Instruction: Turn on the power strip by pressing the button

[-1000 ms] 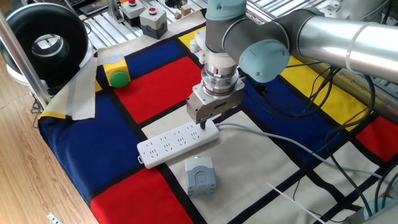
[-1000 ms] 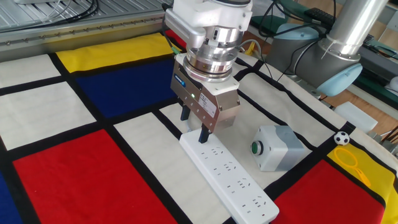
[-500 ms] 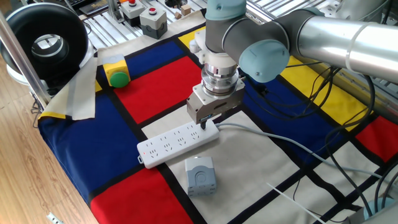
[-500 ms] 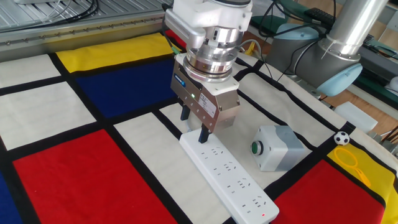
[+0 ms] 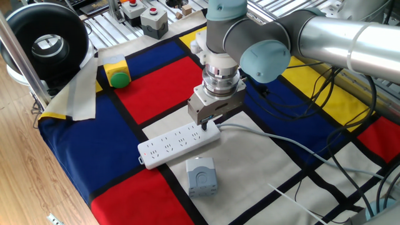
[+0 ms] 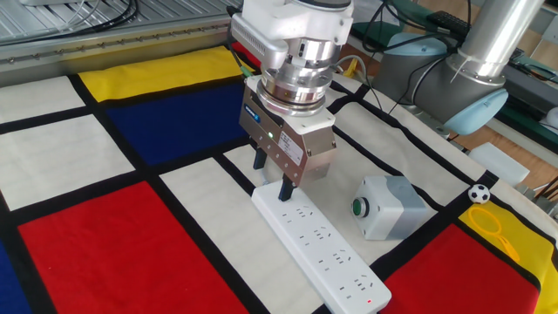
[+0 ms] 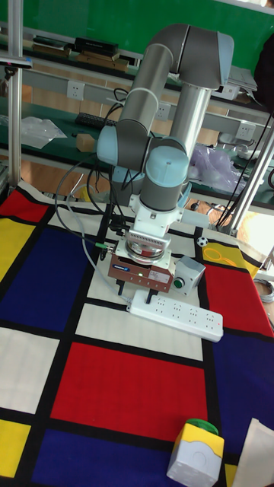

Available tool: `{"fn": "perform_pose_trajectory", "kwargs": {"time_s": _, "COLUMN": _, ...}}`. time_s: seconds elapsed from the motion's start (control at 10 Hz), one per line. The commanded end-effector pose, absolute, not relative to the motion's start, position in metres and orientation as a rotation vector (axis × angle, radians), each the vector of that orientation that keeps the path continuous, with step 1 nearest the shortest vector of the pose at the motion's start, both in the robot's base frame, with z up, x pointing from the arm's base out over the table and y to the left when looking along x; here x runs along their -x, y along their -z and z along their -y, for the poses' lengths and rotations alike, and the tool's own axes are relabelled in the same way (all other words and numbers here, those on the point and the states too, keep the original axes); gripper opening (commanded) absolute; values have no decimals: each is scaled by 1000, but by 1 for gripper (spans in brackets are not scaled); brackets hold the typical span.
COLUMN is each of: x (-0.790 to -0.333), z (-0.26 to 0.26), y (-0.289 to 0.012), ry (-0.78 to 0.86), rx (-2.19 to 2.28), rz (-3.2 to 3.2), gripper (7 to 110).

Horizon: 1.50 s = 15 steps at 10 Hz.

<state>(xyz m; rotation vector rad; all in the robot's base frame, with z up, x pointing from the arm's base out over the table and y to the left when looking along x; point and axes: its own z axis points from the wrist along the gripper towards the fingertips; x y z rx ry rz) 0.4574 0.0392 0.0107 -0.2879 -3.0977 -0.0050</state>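
Note:
The white power strip [image 6: 324, 251] lies diagonally on the white patch of the checked cloth, also seen in one fixed view [image 5: 177, 143] and the tall fixed view [image 7: 183, 311]. My gripper [image 6: 272, 182] points straight down over the strip's cable end, open, with a clear gap between its two dark fingers. The nearer fingertip [image 6: 285, 195] rests on the strip's top face; the other hangs beside the strip over the cloth. The button is hidden under that fingertip. A small red light [image 6: 373, 303] glows at the strip's opposite end. In the other views the gripper [image 5: 207, 124] [image 7: 135, 292] stands at the same end.
A small grey box with a green button [image 6: 390, 208] [image 5: 201, 176] sits close beside the strip. A green dome button in yellow housing [image 5: 117, 76] [image 7: 196, 449] stands further off. Grey boxes with red buttons [image 5: 153, 22] are at the back. The strip's grey cable [image 5: 281, 141] trails away.
The arm and gripper have held their place. A small red light at the strip's far end, not seen a second ago, has been showing for the last half second.

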Motion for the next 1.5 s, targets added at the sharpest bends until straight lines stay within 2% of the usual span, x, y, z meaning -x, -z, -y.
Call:
{"fn": "perform_pose_trajectory", "kwargs": {"time_s": 0.0, "x": -458, "z": -40, "y": -11, "ry": 18, "rx": 301, "rz": 3096, "gripper": 66}}
{"fn": "perform_pose_trajectory", "kwargs": {"time_s": 1.1, "x": -458, "z": -39, "y": -12, "ry": 11, "rx": 297, "rz": 3097, "gripper": 66}}
{"fn": "perform_pose_trajectory", "kwargs": {"time_s": 1.4, "x": -458, "z": -39, "y": -20, "ry": 7, "rx": 277, "rz": 3087, "gripper": 66}}
